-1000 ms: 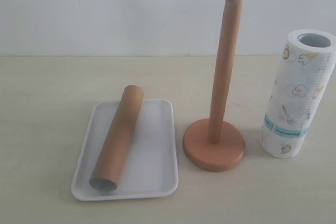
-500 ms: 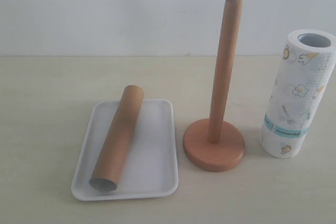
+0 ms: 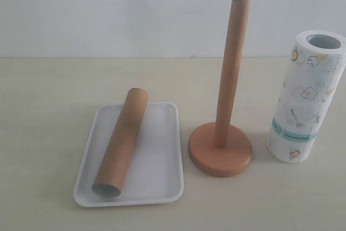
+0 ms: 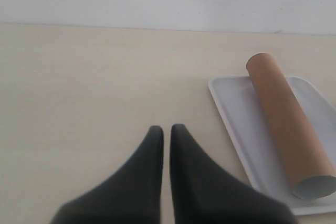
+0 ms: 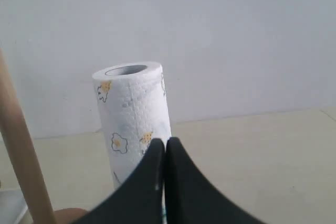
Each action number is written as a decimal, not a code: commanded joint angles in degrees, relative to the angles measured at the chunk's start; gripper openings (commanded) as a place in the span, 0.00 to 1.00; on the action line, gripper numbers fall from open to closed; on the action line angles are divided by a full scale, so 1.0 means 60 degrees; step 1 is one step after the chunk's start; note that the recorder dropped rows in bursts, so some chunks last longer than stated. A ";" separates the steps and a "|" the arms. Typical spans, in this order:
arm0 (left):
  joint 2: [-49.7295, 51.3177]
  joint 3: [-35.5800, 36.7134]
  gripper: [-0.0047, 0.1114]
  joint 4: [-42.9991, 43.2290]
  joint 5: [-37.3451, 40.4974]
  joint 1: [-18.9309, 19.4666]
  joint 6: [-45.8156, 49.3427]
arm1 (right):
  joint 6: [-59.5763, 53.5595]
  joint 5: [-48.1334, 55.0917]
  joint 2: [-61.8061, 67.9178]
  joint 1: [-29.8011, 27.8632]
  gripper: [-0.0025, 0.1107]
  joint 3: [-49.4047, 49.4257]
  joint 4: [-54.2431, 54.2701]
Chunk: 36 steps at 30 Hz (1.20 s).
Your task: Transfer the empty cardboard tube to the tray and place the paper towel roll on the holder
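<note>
The brown cardboard tube lies lengthwise in the white tray, its far end over the rim. To the right stands the wooden holder, its dowel bare. The egg-printed paper towel roll stands upright on the table at the far right. No gripper shows in the exterior view. In the left wrist view my left gripper is shut on nothing, above bare table beside the tray and tube. In the right wrist view my right gripper is shut and empty, with the roll beyond it and the holder's dowel at one side.
A pale wooden table carries everything, with a plain white wall behind it. Bare table lies left of the tray and in front of the holder.
</note>
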 commanded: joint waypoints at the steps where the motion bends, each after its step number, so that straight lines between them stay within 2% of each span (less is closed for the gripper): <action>1: -0.0037 0.0038 0.08 0.0033 -0.0029 0.0023 0.0030 | -0.0038 -0.1727 -0.0052 -0.0023 0.02 -0.0006 -0.0022; 6: -0.0037 0.0038 0.08 0.0033 -0.0029 0.0023 0.0030 | 0.0014 -0.5537 -0.0052 -0.0023 0.02 -0.0006 -0.0022; 9: -0.0037 0.0038 0.08 0.0033 -0.0029 0.0023 0.0030 | 0.0915 -0.7837 -0.0052 -0.0023 0.02 -0.0006 -0.0022; 13: -0.0037 0.0038 0.08 0.0033 -0.0029 0.0023 0.0030 | 0.1060 -0.9597 -0.0052 -0.0023 0.02 -0.0006 0.0043; 18: -0.0037 0.0038 0.08 0.0033 -0.0029 0.0023 0.0030 | 0.0289 -0.8794 0.0020 -0.0023 0.02 -0.1305 0.0515; 22: -0.0037 0.0038 0.08 0.0033 -0.0029 0.0023 0.0030 | -0.0483 -0.8396 0.1090 -0.0023 0.02 -0.2579 0.0605; 25: -0.0037 0.0038 0.08 0.0033 -0.0029 0.0023 0.0030 | -0.0719 -0.6923 0.2095 -0.0023 0.02 -0.3599 0.0605; 31: -0.0037 0.0038 0.08 0.0033 -0.0029 0.0023 0.0030 | -0.0947 -0.2791 0.4507 -0.0023 0.02 -0.5285 0.0587; 36: -0.0037 0.0038 0.08 0.0033 -0.0029 0.0023 0.0030 | -0.0947 -0.1995 0.6132 -0.0023 0.02 -0.5355 0.0587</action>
